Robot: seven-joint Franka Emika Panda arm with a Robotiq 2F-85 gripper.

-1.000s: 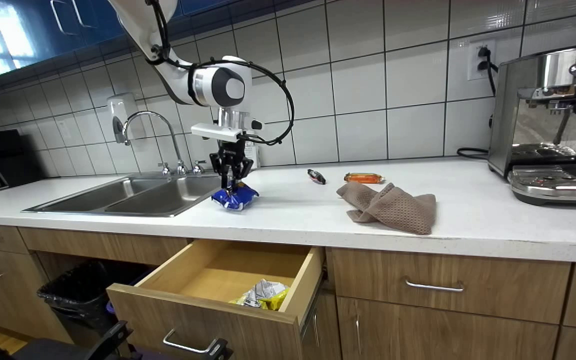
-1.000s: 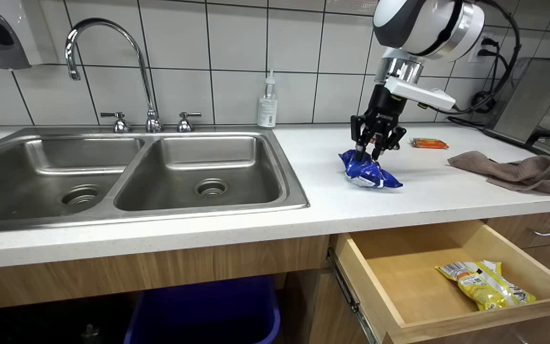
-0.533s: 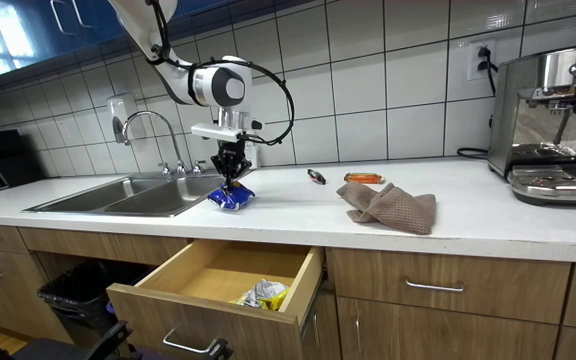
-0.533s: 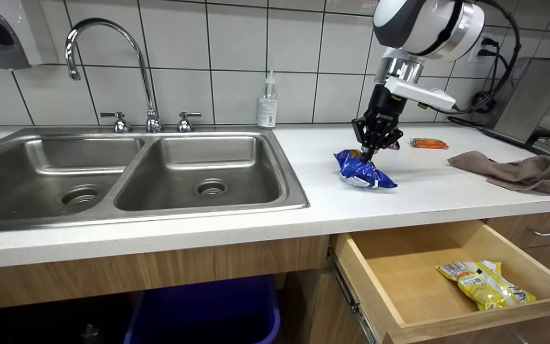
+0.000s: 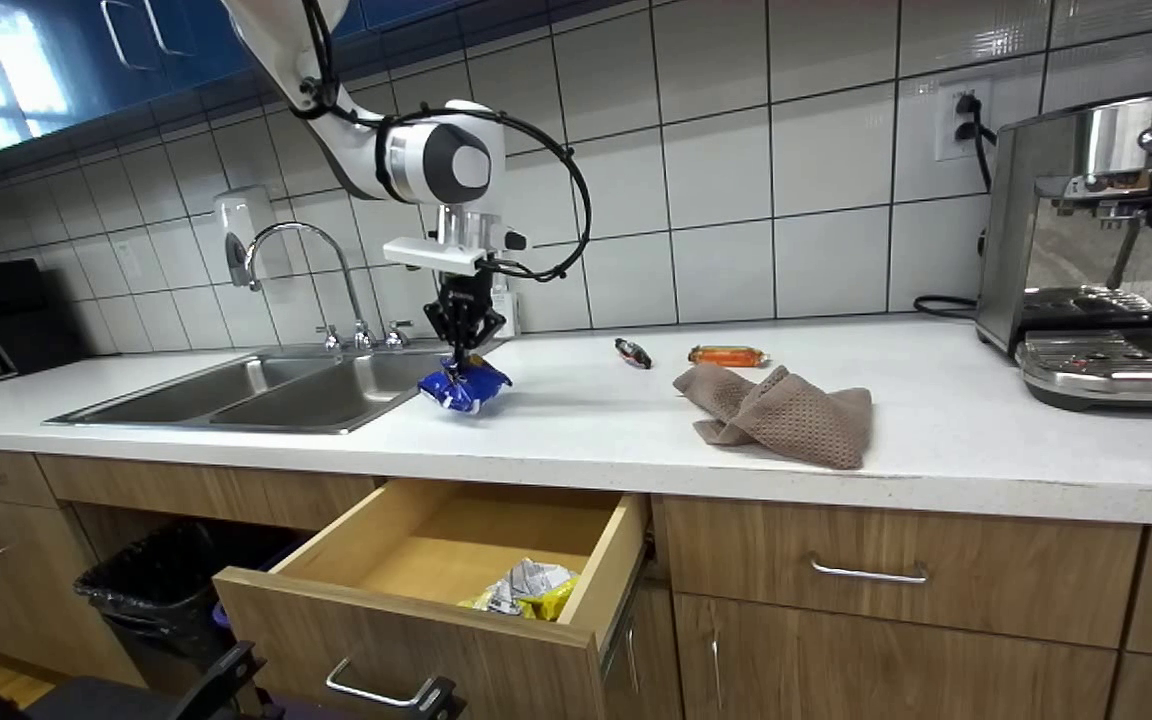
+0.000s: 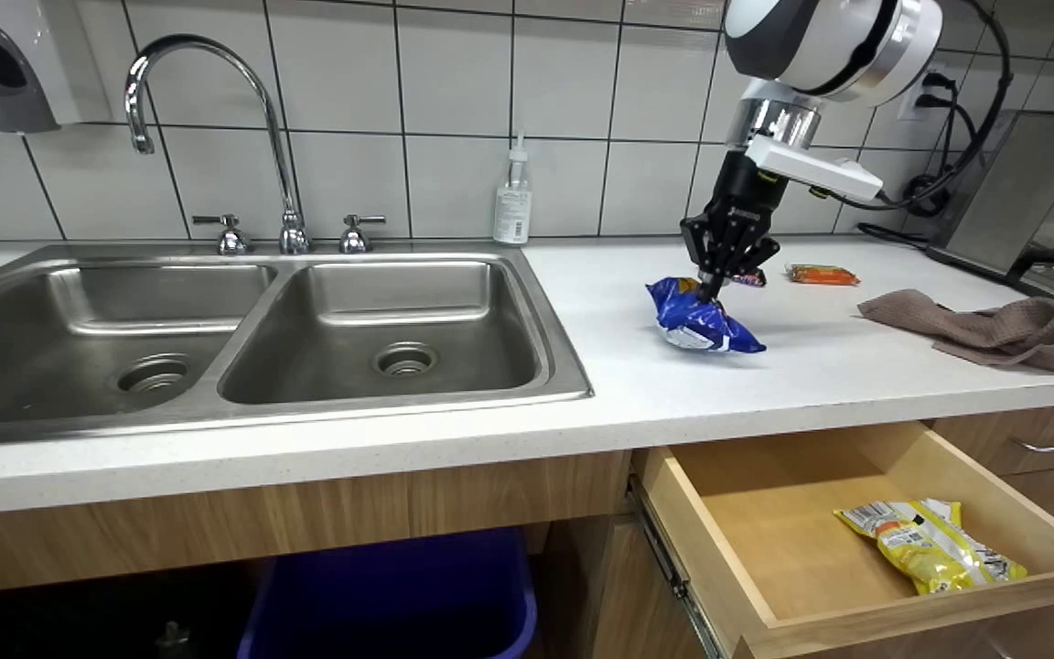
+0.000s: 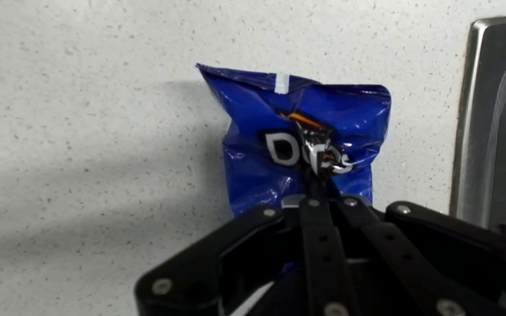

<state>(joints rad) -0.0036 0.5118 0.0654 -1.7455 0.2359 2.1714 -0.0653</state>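
Note:
A blue snack bag point(image 7: 253, 175) with white lettering is pinched near its middle by my gripper point(image 7: 316, 177) in the wrist view. The black fingers come together there, and crumpled film bunches up at their tips. In both exterior views the gripper point(image 6: 708, 293) points down at the right of the sink, and the bag point(image 5: 476, 388) hangs from its tips, slightly tilted. It is at or just above the white counter; whether its lower edge still touches, I cannot tell. The part of the bag beneath the gripper is hidden in the wrist view.
Below the counter edge a wooden drawer point(image 6: 719, 549) stands pulled out, with a yellow bag point(image 6: 930, 545) inside. A brown cloth point(image 5: 786, 415), orange packet point(image 5: 726, 356) and small dark packet point(image 5: 633, 353) lie to the right. The sink point(image 6: 564, 375) is at the left, the espresso machine point(image 5: 1076, 240) far right.
The fingers have closed from apart to together on the blue bag, drawing it up into a bunch. Since half a second ago, gripper and bag have risen slightly.

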